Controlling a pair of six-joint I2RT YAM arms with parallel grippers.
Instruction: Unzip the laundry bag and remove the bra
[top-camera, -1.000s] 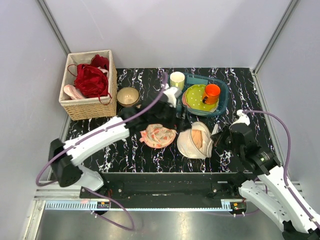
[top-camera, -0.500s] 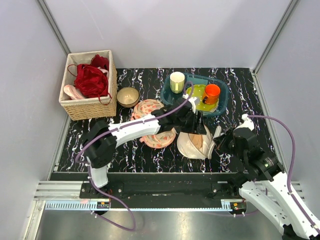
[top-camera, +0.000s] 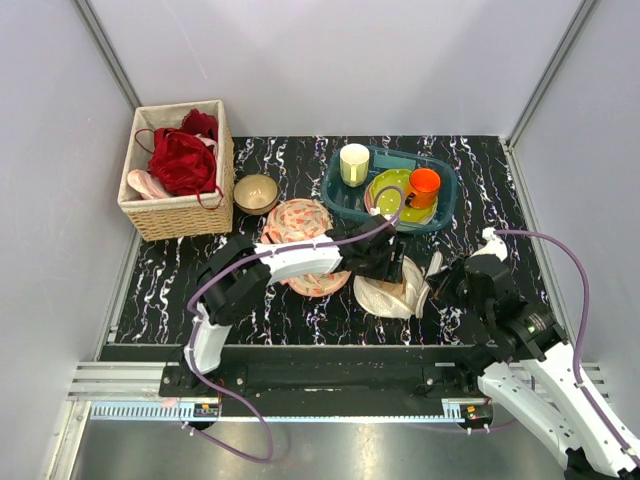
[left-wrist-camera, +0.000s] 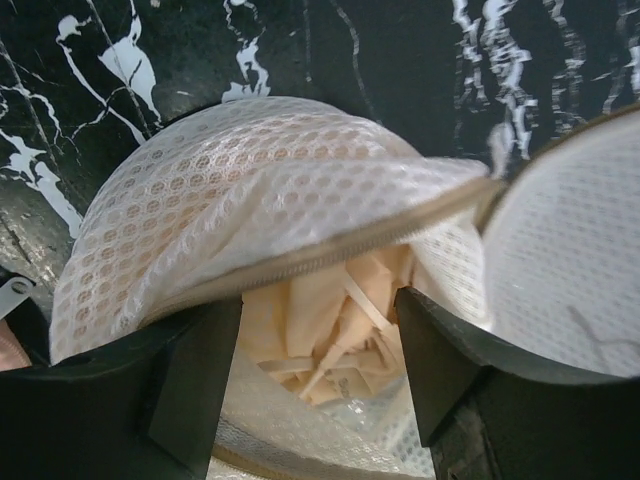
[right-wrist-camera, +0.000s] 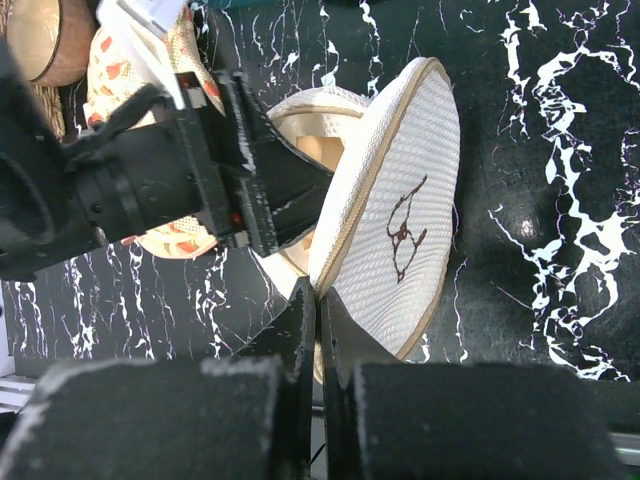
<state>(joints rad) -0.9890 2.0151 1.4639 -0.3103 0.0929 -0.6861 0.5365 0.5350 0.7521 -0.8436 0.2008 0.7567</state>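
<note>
White honeycomb mesh is seen gaping: the laundry bag (left-wrist-camera: 250, 200) lies unzipped on the black marbled table (top-camera: 480, 170), with the teal tray (top-camera: 338, 200) just beyond it. At the bag's right rim the lid flap (right-wrist-camera: 400, 200) is pinched between the closed fingers of the right gripper (right-wrist-camera: 318, 300) and propped up on edge. Over the bag's mouth the left gripper (left-wrist-camera: 315, 300) is poised with its fingers spread wide and nothing between them. The peach bra (left-wrist-camera: 335, 335) (folded, straps showing) is exposed inside the bag, just under the zip edge. The step in hand is judged to be the reach-in. It would best be done with the flap held steady and the spread fingers lowered past the zip tape. Only bra fabric, not mesh, should be closed upon before lifting.
</note>
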